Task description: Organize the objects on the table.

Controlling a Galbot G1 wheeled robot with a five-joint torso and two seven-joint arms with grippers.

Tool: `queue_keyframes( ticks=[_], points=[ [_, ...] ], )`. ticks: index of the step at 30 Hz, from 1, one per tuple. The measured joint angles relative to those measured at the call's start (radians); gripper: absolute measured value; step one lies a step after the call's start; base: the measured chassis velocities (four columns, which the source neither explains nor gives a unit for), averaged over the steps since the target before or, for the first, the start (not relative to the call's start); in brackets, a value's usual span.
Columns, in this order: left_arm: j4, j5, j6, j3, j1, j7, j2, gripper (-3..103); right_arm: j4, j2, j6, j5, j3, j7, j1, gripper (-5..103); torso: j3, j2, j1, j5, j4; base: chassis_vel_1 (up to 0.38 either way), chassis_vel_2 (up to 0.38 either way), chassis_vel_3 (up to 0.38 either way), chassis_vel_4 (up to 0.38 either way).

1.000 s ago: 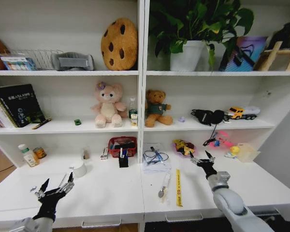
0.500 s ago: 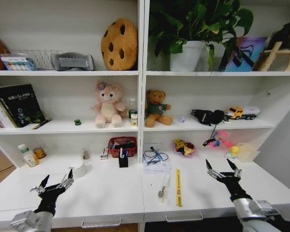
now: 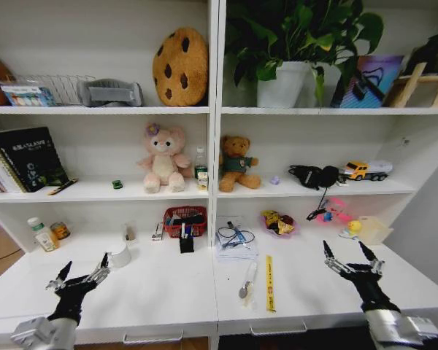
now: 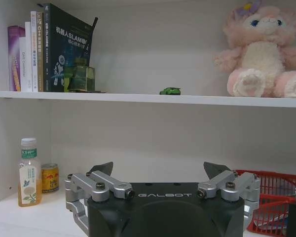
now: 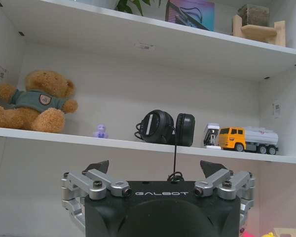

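Observation:
The long white table (image 3: 160, 295) runs under the shelves, with drawer handles at its front edge. A tiny green toy car (image 3: 117, 184) sits on the middle shelf, left of the pink plush bear, and the left wrist view also catches the car (image 4: 170, 91). My left gripper (image 3: 84, 266) hovers open over the table's front left, empty, and appears as the left gripper (image 4: 160, 170) in its wrist view. My right gripper (image 3: 345, 249) hovers open and empty over the front right, facing the shelf, and appears as the right gripper (image 5: 155, 167) in its wrist view.
On the table stand a white cup (image 3: 120, 255), a red basket (image 3: 185, 219), a black pen holder (image 3: 186, 242), a paper stack with a cable (image 3: 236, 242), a yellow ruler (image 3: 269, 283), a pink bowl (image 3: 277, 222), a bottle (image 3: 40, 235) and a can (image 3: 60, 230).
My right gripper has pulled back from the table's middle right toward the front right edge. The left gripper has barely moved. Both stay open.

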Motion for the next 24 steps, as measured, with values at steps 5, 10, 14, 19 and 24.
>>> queue_keyframes(
  ticks=[5,10,14,19,24],
  points=[
    [0.000,0.002,0.015,0.002,-0.006,-0.005,0.001,100,-0.002,0.030,0.001,-0.001,-0.005,0.000,-0.002,100,0.000,0.000,0.000,0.0002,-0.0004,0.000,0.000,0.000,0.000],
    [-0.001,0.002,0.018,0.002,-0.007,-0.008,0.001,100,-0.002,0.033,0.001,-0.001,-0.007,0.000,-0.002,100,0.000,0.000,0.000,0.0001,0.0000,0.000,0.000,0.000,0.000],
    [-0.001,0.002,0.018,0.002,-0.007,-0.008,0.002,100,-0.003,0.033,0.001,-0.002,-0.008,0.000,-0.001,100,0.000,0.000,0.000,0.0001,0.0000,0.000,0.000,0.000,0.000],
    [-0.001,0.002,0.018,0.003,-0.007,-0.009,0.002,100,-0.003,0.032,0.000,-0.002,-0.008,0.000,-0.001,100,0.000,0.000,0.000,0.0001,-0.0001,0.000,0.000,0.000,0.000],
    [-0.001,0.002,0.018,0.003,-0.006,-0.009,0.002,100,-0.004,0.032,0.000,-0.002,-0.009,0.000,-0.001,100,0.000,0.000,0.000,0.0001,-0.0001,0.000,0.000,0.000,0.000]
  ],
)
